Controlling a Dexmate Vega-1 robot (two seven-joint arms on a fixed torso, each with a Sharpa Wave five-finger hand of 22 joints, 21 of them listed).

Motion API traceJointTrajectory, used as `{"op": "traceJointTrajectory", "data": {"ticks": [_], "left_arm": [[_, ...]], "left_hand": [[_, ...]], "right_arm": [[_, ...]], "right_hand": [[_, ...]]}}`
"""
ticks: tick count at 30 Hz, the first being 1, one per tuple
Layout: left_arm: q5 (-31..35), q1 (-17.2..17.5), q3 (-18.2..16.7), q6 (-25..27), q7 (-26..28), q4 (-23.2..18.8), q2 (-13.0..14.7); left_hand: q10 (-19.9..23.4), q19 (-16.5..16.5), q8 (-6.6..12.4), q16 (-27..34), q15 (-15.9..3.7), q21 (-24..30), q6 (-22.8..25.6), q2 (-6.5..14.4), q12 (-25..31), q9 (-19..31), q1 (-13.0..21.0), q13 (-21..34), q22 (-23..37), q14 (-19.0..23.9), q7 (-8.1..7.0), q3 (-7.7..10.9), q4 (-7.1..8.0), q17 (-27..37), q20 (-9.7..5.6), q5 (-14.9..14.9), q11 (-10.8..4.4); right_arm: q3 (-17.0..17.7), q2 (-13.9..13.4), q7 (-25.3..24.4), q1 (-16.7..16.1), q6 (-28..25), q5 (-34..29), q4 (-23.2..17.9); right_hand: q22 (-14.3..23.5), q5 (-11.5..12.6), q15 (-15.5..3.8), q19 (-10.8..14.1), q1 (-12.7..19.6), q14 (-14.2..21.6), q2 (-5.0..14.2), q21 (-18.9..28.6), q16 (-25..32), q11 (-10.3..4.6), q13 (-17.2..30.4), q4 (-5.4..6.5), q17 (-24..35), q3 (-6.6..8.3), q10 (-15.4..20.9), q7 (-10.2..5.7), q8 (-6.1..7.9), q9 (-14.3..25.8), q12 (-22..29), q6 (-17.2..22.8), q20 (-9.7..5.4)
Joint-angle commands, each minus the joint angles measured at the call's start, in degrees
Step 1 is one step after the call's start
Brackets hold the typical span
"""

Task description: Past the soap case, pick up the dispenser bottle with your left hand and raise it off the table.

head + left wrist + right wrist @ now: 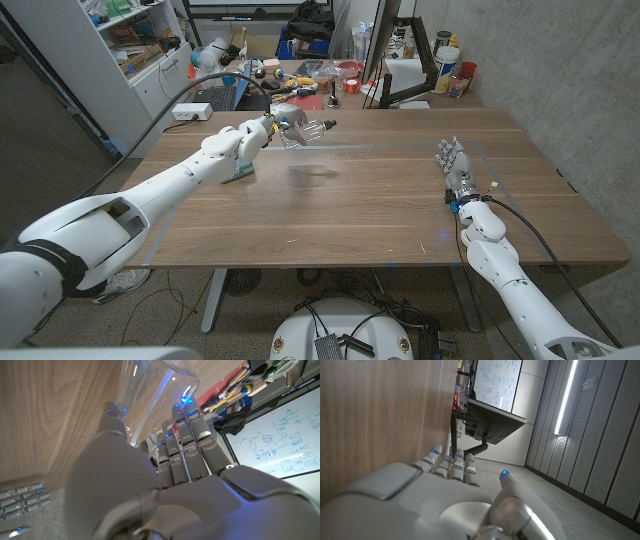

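One soap case (238, 176), one dispenser bottle (296, 129), two robot hands and one wooden table (350, 215) make up the scene.

At the left of the head view, the left hand (258, 133) is out over the far left part of the table and grips the clear dispenser bottle, which hangs in the air above the wood with its faint shadow below it. The bottle lies roughly level, its long axis running across the table, with the pump end (326, 126) pointing toward the robot's right and slightly away. The body sits inside the curled fingers; the pump end sticks out past them. In the left wrist view the clear body (150, 390) crosses just beyond the fingertips (185, 407), with the thumb on one side and the other fingers wrapped on the other.

Below the left forearm, the soap case rests on the table, nearer the robot than the bottle.

At the right, the right hand (456, 165) is at the table's right side, well apart from the bottle, fingers straight and slightly spread, holding nothing.
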Motion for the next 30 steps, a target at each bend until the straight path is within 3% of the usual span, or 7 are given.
{"op": "traceJointTrajectory", "data": {"ticks": [1, 30], "left_arm": [[-0.77, 1.43, -1.37, 0.98, 2.78, -1.3, 0.29], [-4.79, 3.47, -5.04, -0.33, 9.15, 0.71, -0.35]], "left_hand": [[12.25, 3.42, 0.26, -0.09, -12.12, 0.25, 8.42, 8.56, 0.05, 0.31, 8.08, 0.12, 0.25, 7.53, -5.54, 4.23, 0.52, 0.08, -5.51, 0.24, -11.94], [12.7, 3.85, -0.15, -0.66, -12.08, 0.33, 8.9, 8.92, -0.17, 0.4, 7.85, 0.18, 0.24, 8.23, -5.39, 4.5, 0.94, 0.03, -5.75, 0.02, -11.97]], "right_arm": [[0.01, -0.05, 0.08, -0.17, 0.18, -0.06, -0.18], [-0.76, 0.33, -0.47, 0.68, -0.21, -0.84, -0.08]], "right_hand": [[0.11, 0.2, 0.03, 0.19, -0.75, 0.34, 0.13, -0.28, -0.18, 0.03, 0.16, 0.04, 0.16, -0.16, 0.27, -0.07, 0.21, 0.32, -0.14, 0.47, -3.54], [0.13, 0.21, -0.01, 0.37, -0.78, 0.34, 0.1, -0.75, -0.2, 0.11, 0.16, 0.01, 0.15, -0.2, 0.34, -0.02, 0.2, 0.32, -0.13, 0.46, -3.54]]}}
